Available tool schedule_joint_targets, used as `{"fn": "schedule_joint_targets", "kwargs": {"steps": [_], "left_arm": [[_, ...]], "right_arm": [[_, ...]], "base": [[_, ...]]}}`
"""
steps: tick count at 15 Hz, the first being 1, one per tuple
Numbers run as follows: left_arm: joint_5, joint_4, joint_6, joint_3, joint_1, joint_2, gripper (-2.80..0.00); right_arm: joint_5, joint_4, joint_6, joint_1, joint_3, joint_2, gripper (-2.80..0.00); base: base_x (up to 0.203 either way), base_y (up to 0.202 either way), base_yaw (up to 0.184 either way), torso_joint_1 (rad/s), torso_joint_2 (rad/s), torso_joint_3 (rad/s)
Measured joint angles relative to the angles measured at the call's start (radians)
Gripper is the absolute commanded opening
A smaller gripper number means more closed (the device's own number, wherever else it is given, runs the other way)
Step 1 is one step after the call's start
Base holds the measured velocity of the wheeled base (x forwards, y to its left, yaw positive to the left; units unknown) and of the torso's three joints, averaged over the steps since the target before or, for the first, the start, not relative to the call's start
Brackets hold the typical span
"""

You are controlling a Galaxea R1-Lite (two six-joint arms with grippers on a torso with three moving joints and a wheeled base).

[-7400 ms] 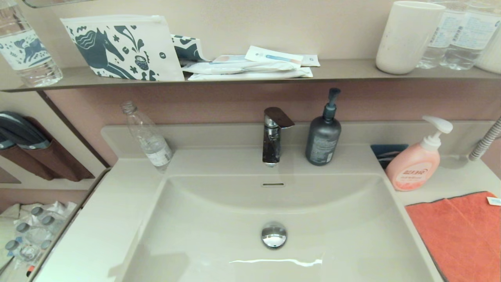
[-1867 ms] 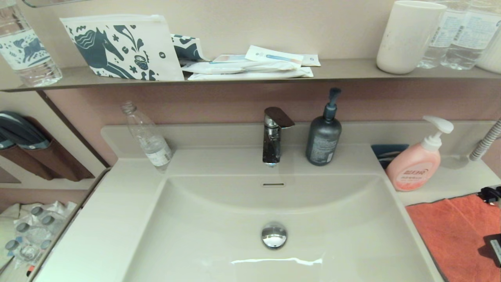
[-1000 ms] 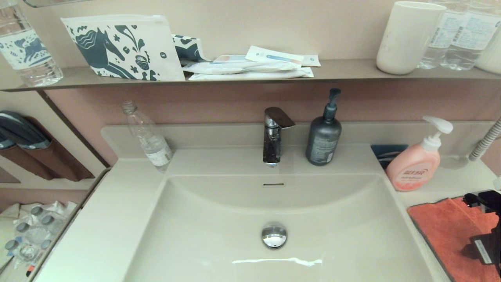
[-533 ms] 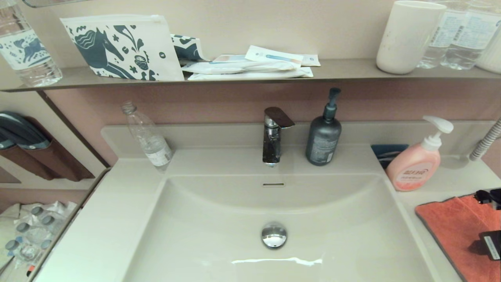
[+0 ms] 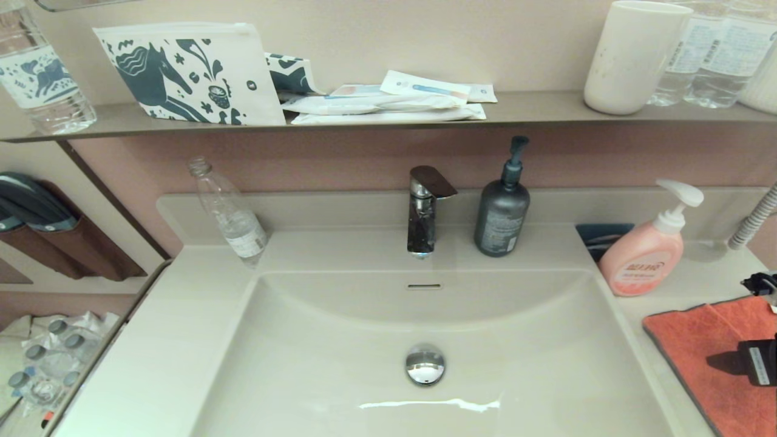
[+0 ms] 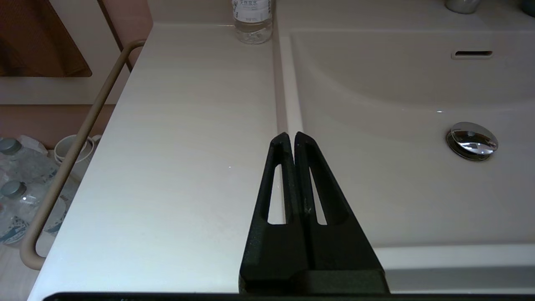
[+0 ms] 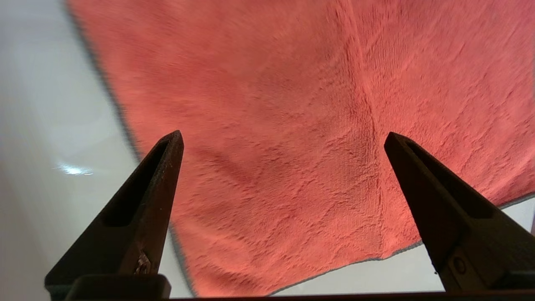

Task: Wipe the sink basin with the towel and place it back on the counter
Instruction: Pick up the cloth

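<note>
I read the right gripper [image 7: 284, 142] with jaws spread wide and empty, poised directly above the towel [image 7: 317, 125]; the cloth fills the gap between them, and I cannot tell whether the tips touch it. In the head view that gripper [image 5: 766, 325] sits at the 3 o'clock edge of the scene, over the towel [image 5: 698, 352], which lies flat on the table [image 5: 686, 279] just beside the sink basin [image 5: 340, 340], at roughly 4 o'clock from the drain. The left gripper [image 6: 291, 134] is parked with jaws pressed together, holding nothing, over the basin's opposite rim.

Status, as I judge it: nothing is completed. The towel is not yet grasped and the basin is unwiped. Remaining steps: grip, lift, wipe, return the towel to the table.
</note>
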Motion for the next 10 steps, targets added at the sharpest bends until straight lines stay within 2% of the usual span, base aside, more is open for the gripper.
{"fn": "schedule_joint_targets", "kwargs": {"steps": [2, 4, 6, 10], "left_arm": [[0.0, 0.0, 0.0, 0.0, 0.0, 0.0, -2.8], [0.0, 0.0, 0.0, 0.0, 0.0, 0.0, -2.8], [0.0, 0.0, 0.0, 0.0, 0.0, 0.0, -2.8], [0.0, 0.0, 0.0, 0.0, 0.0, 0.0, -2.8]], "right_arm": [[-0.01, 0.0, -0.004, 0.011, -0.012, -0.034, -2.8], [-0.061, -0.003, -0.03, -0.017, -0.036, -0.042, -2.8], [-0.097, -0.008, -0.064, -0.078, -0.078, -0.03, -2.8], [-0.105, -0.014, -0.105, -0.226, -0.139, 0.075, -2.8]], "base": [[0.0, 0.0, 0.0, 0.0, 0.0, 0.0], [0.0, 0.0, 0.0, 0.0, 0.0, 0.0], [0.0, 0.0, 0.0, 0.0, 0.0, 0.0], [0.0, 0.0, 0.0, 0.0, 0.0, 0.0]]}}
